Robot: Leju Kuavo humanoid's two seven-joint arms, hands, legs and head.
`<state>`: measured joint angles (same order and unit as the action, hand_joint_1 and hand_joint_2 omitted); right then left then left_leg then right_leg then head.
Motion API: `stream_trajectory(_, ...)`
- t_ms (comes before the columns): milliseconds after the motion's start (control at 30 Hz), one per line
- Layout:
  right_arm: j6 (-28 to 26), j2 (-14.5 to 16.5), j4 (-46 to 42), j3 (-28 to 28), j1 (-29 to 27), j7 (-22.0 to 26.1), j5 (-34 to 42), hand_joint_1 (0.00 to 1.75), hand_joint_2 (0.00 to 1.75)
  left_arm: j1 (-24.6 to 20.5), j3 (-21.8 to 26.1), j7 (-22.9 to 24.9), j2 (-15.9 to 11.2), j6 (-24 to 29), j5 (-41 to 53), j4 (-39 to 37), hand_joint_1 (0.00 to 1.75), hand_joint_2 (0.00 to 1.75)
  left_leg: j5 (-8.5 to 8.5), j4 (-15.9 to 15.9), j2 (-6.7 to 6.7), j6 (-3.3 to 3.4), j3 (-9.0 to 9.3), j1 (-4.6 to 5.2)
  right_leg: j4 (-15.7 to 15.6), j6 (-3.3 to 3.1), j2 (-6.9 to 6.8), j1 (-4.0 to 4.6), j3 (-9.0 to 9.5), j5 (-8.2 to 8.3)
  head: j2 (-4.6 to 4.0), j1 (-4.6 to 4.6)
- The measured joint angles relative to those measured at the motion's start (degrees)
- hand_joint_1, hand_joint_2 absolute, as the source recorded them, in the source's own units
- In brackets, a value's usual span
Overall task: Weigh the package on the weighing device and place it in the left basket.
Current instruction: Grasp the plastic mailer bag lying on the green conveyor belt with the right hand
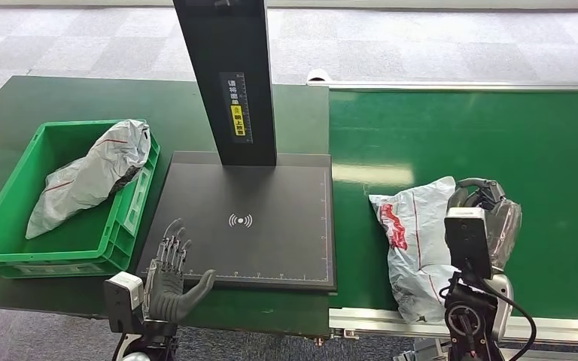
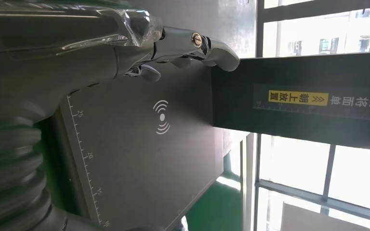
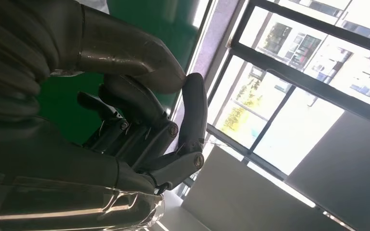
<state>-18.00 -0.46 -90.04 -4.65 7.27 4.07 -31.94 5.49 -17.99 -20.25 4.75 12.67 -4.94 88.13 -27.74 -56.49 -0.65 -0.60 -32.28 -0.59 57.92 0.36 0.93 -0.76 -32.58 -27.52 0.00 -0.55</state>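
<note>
Green tabletop carries a black weighing platform point(image 1: 248, 222) at its right edge and a green basket point(image 1: 15, 188) at its left, already holding one grey package point(image 1: 90, 177). On the adjoining conveyor belt point(image 1: 497, 135) lies the white package point(image 1: 414, 241), unweighed. Right hand point(image 1: 485, 199) moves beside it, holding nothing; left hand point(image 1: 171, 271) hovers, fingers spread.

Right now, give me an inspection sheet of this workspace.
Surface: green table at left, green conveyor belt at right.
Job's things: package lies on the belt; weighing device bare; left basket already holds a grey bag.
Clutter: nothing seen.
Hands: left hand open at the device's near edge; right hand beside the package, holding nothing.
Cables: black cable at the right wrist.
Surroundings: grey carpet tiles; windows.
</note>
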Motion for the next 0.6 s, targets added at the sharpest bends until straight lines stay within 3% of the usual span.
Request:
stream_trajectory(333, -2.55, -0.57, -5.94, -0.11, 0.13, 3.23, -0.16, 1.75, 1.75, -0.32, 0.01, -0.18, -0.01, 0.22, 0.02, 0.19, 0.0, 1.75, 0.0, 0.0, 0.0, 0.0, -0.01, 0.0, 0.0, 0.0, 0.0, 0.0, 0.01, 0.0, 0.0, 0.01)
stream_trajectory(467, -2.84, -0.7, -7.47, -0.22, -0.04, 3.08, -0.34, 0.0, 1.75, -0.52, 0.01, -0.18, -0.01, -0.04, 0.05, 0.24, 0.0, 1.75, 0.0, 0.0, 0.0, 0.0, 0.0, 0.0, 0.0, 0.0, 0.0, 0.0, 0.01, 0.0, 0.0, 0.0)
stream_trajectory(600, 0.6, -1.13, -7.89, -0.22, -0.8, -5.17, -8.01, 0.0, 1.75, -0.78, 0.0, 0.01, 0.01, -0.89, 0.15, 0.24, 0.0, 1.75, 0.0, 0.0, 0.0, 0.0, 0.0, 0.0, 0.0, 0.0, 0.0, 0.0, 0.01, 0.0, 0.0, 0.01)
